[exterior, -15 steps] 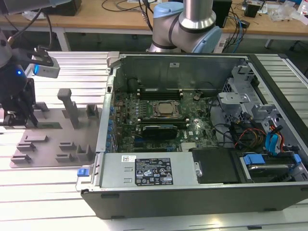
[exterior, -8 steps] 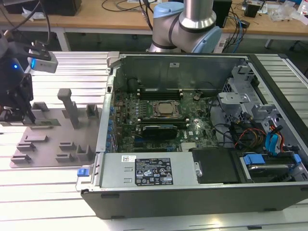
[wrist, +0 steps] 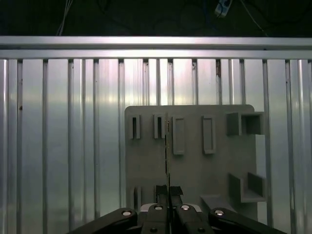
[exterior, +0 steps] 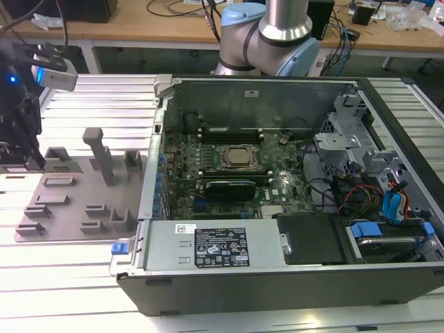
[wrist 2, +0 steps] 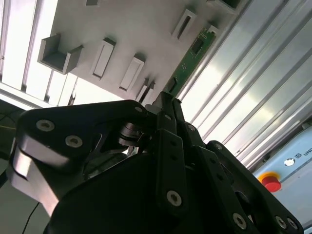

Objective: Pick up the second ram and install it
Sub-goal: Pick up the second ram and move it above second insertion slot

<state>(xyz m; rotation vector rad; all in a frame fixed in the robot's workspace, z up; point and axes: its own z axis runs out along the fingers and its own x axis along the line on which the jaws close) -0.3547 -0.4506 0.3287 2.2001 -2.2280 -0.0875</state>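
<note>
The second ram (wrist 2: 193,52) is a slim green board with dark chips, and it sticks out from between my fingertips. In the first wrist view the second ram (wrist: 168,146) shows edge-on as a thin line above the grey tray (wrist: 195,170). My gripper (wrist: 168,191) is shut on its near end, and the gripper (wrist 2: 165,105) pinches it the same way in the second wrist view. In the exterior view the gripper (exterior: 31,158) hangs at the far left, over the far left corner of the grey tray (exterior: 69,201).
The open computer case (exterior: 277,277) lies to the exterior view's right of the tray. Inside are the motherboard (exterior: 277,187), a silver processor (exterior: 239,157), a black card (exterior: 229,188) and memory slots (exterior: 229,132). The tray carries upright holders (exterior: 99,156). The arm's base (exterior: 267,38) stands behind the case.
</note>
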